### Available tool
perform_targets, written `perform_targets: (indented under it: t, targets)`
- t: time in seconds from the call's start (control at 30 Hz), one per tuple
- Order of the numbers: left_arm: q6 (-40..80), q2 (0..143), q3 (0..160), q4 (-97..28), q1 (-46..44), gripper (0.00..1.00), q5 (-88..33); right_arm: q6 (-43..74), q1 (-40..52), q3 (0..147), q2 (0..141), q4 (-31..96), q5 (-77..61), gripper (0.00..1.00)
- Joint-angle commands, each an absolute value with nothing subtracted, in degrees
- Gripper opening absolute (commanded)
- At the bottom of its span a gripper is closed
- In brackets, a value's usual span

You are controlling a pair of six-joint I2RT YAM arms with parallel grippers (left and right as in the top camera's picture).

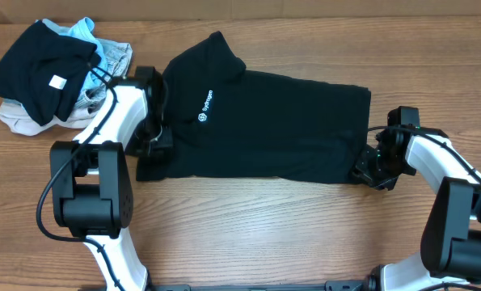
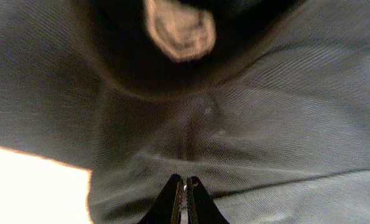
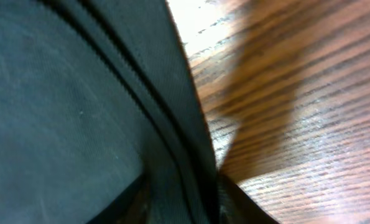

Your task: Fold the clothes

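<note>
Overhead, the polo shirt (image 1: 280, 121) lies spread across the middle of the wooden table (image 1: 264, 234), with the left gripper (image 1: 154, 136) at its left edge, the right gripper (image 1: 369, 172) at its lower right corner, and a pile of other clothes (image 1: 46, 77) at far left. The left wrist view shows the fingertips (image 2: 172, 202) pressed together against the fabric — whether cloth is nipped between them I cannot tell. In the right wrist view the jaws stand part open at the shirt's hem, with bare wood beside it.
</note>
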State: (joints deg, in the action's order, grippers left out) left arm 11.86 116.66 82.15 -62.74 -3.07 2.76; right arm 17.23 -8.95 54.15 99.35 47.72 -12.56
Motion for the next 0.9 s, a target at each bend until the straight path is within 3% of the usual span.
perform_targets:
  t: [0.0, 0.23, 0.53, 0.7, 0.8, 0.87]
  targets:
    - [11.86, 117.32, 78.74, -60.42, -3.51, 0.08, 1.8, 14.31, -9.08, 53.49, 99.63, 46.61, -13.93, 0.33]
    - [11.81, 117.32, 76.44, -57.47, -3.51, 0.1, 1.87, 14.31, -9.61, 55.53, 96.68, 48.77, -13.61, 0.42]
    - [11.81, 117.32, 76.44, -56.71, -3.49, 0.13, 1.87, 14.06, -9.32, 55.46, 97.19, 46.74, -13.61, 0.42]
    - [11.81, 117.32, 76.44, -56.69, -3.51, 0.14, 1.87, 11.7, -9.32, 55.46, 97.19, 45.36, -17.28, 0.31]
    - [11.81, 117.32, 76.44, -56.66, -3.51, 0.14, 1.87, 11.7, -9.34, 55.46, 97.19, 45.58, -16.56, 0.29]
    - [11.81, 117.32, 76.44, -56.47, -3.49, 0.15, 1.87, 11.7, -9.34, 55.46, 97.19, 46.04, -16.58, 0.2]
